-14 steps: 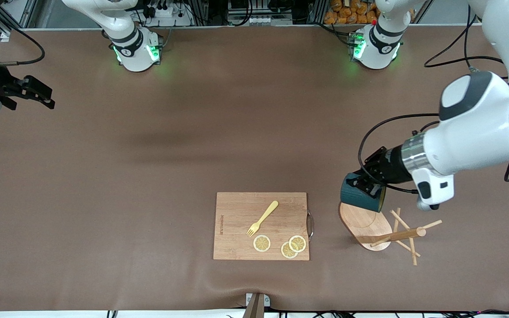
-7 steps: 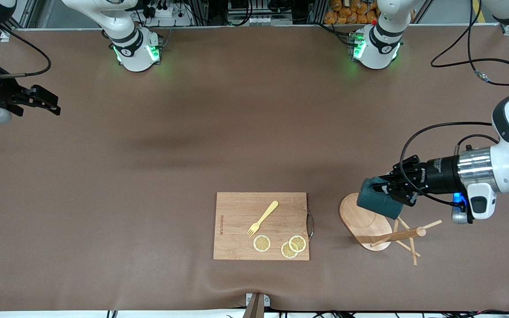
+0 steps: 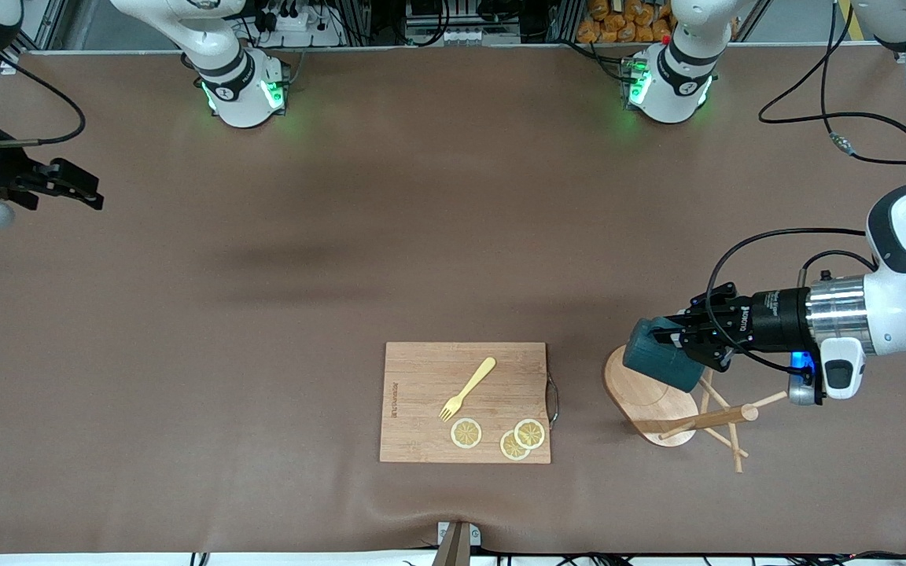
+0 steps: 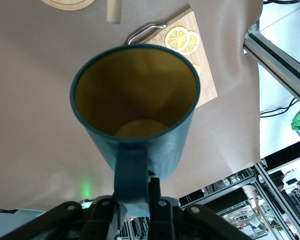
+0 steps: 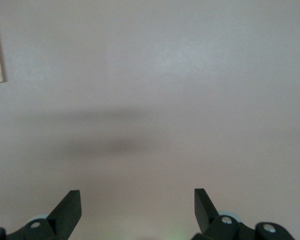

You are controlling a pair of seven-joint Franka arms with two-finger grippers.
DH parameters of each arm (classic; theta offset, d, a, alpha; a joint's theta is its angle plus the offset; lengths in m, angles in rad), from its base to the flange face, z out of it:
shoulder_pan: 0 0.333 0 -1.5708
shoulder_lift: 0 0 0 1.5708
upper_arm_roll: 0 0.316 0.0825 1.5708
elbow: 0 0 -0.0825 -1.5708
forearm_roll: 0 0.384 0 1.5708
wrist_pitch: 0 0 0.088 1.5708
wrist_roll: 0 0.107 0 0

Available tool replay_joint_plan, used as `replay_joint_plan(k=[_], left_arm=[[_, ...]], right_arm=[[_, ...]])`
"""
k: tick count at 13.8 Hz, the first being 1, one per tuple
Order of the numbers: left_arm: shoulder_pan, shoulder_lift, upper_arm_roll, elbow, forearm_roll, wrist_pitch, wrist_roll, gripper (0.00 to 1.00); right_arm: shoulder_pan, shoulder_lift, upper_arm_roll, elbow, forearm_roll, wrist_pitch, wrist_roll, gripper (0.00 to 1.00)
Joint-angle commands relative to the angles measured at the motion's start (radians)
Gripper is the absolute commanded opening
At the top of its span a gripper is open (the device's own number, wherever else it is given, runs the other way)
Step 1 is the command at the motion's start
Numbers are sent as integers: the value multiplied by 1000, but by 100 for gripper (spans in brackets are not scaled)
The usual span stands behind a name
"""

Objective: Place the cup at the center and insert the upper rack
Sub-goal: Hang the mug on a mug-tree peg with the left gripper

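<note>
The cup (image 3: 660, 364), dark teal with a yellow inside (image 4: 135, 100), hangs tipped on its side over the oval base of the upper rack (image 3: 648, 399). My left gripper (image 3: 679, 339) is shut on the cup's handle (image 4: 132, 170). The upper rack is a light wooden mug tree that stands upright on the table at the left arm's end, its post (image 3: 708, 420) pointing up and crossed pegs sticking out around it. My right gripper (image 3: 79, 185) waits open over bare table at the right arm's end, with nothing between its fingers (image 5: 70, 207).
A wooden cutting board (image 3: 421, 369) with a metal handle (image 3: 553, 401) lies beside the rack, toward the table's middle. On it are a yellow fork (image 3: 469, 387) and lemon slices (image 3: 466, 432). Cables trail on the table near the left arm's base.
The left arm has swung outward and turned its wrist, carrying the cup a little toward the table's end. The right gripper shifted slightly.
</note>
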Motion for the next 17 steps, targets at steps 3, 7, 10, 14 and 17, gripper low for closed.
replay_joint_plan(k=[3, 7, 10, 14, 17], left_arm=[[14, 33, 23, -7, -119, 21, 77, 0], [15, 32, 98, -7, -223, 19, 180, 0], [11, 33, 126, -7, -248, 21, 218, 0], [12, 45, 153, -7, -260, 21, 275, 0], [14, 45, 180, -7, -317, 19, 315, 0]], right_arm=[[-49, 12, 14, 17, -4, -17, 4, 100], [-58, 5, 13, 17, -4, -22, 4, 100], [-61, 5, 14, 19, -4, -22, 4, 100], [-61, 3, 14, 19, 4, -24, 4, 100], [-58, 3, 14, 17, 4, -22, 4, 100]])
